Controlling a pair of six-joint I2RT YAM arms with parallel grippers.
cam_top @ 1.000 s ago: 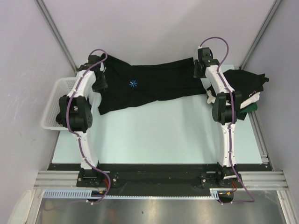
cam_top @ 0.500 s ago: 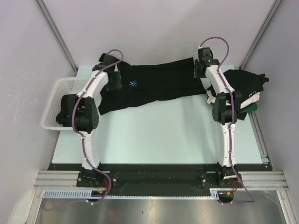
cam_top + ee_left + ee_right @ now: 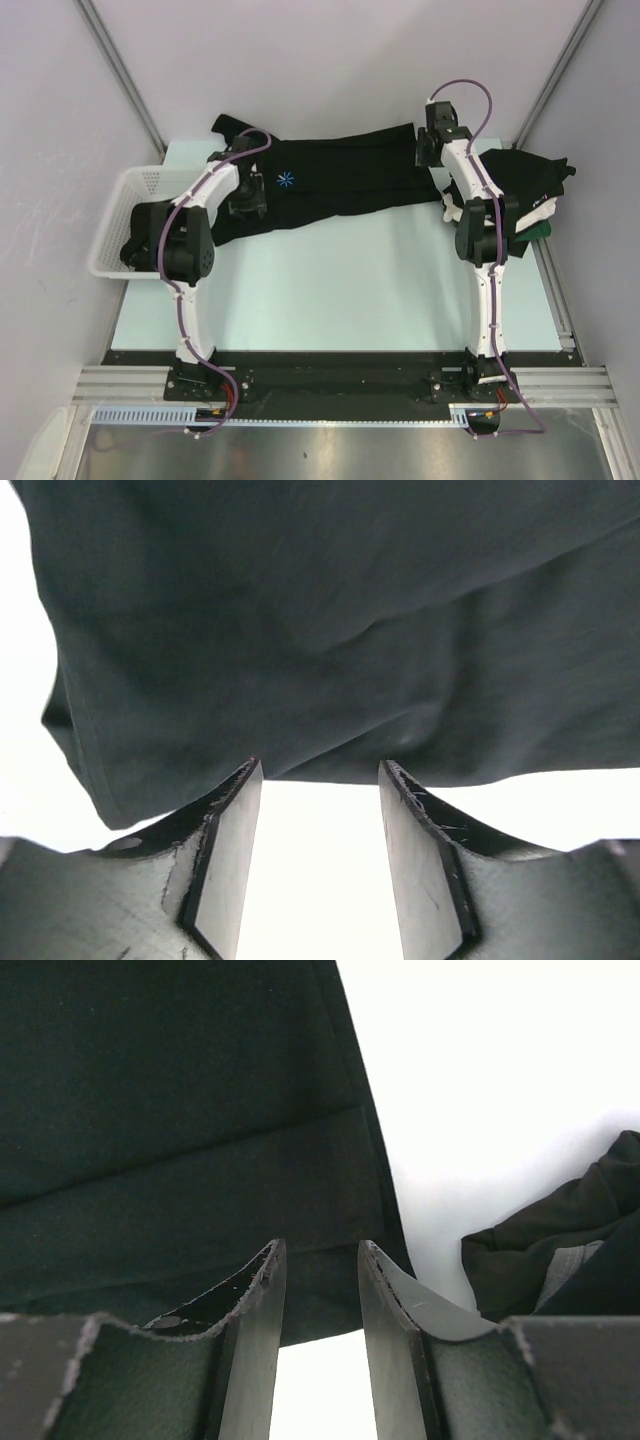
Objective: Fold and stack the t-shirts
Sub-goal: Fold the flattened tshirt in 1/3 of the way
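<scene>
On the table (image 3: 330,290) a black shirt (image 3: 340,175) lies stretched across the far side, with a shirt pile (image 3: 530,180) at right. The left gripper (image 3: 320,772) is spread and empty at the shirt's edge. The right gripper (image 3: 318,1252) is spread too, seemingly empty.

Pale table (image 3: 330,290), black t-shirt (image 3: 340,175) spread along far edge, shirt pile (image 3: 535,180) right, basket (image 3: 120,225) perhaps overhanging left
</scene>
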